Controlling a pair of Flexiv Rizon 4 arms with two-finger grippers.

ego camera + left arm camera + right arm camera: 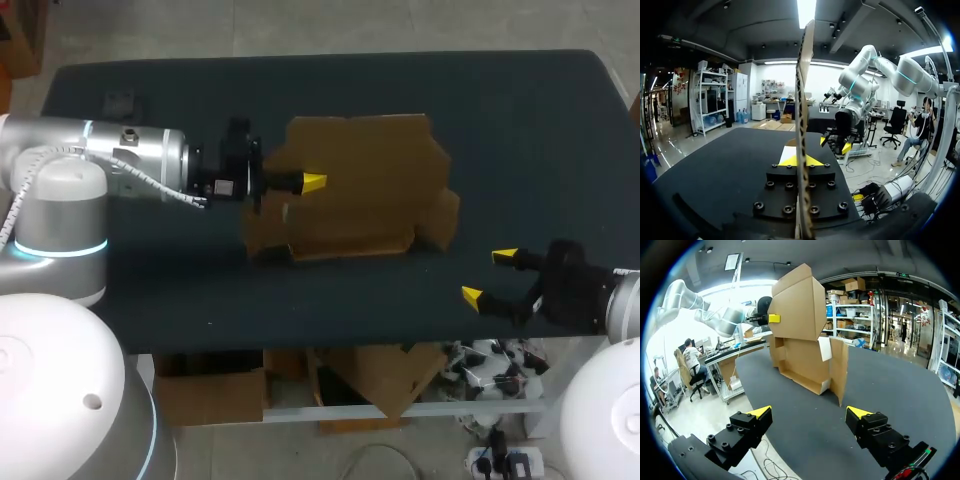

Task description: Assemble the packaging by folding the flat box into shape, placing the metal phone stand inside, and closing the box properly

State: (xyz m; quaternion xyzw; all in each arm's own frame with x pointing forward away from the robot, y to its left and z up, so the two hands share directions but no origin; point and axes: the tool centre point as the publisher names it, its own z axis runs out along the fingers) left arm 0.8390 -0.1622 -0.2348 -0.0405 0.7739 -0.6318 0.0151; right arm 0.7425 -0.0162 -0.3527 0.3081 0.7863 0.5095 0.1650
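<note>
The brown cardboard box lies partly folded in the middle of the table, with low walls raised along its near side and one large panel standing up. My left gripper is shut on that raised panel; in the left wrist view the panel runs edge-on between the yellow tips of the left gripper. My right gripper is open near the front right of the table, a short way from the box's right corner. From the right wrist, the box stands ahead of the empty right gripper. I cannot make out the phone stand for certain.
A small dark object lies at the far left of the dark table. The table's front edge runs just under my right gripper.
</note>
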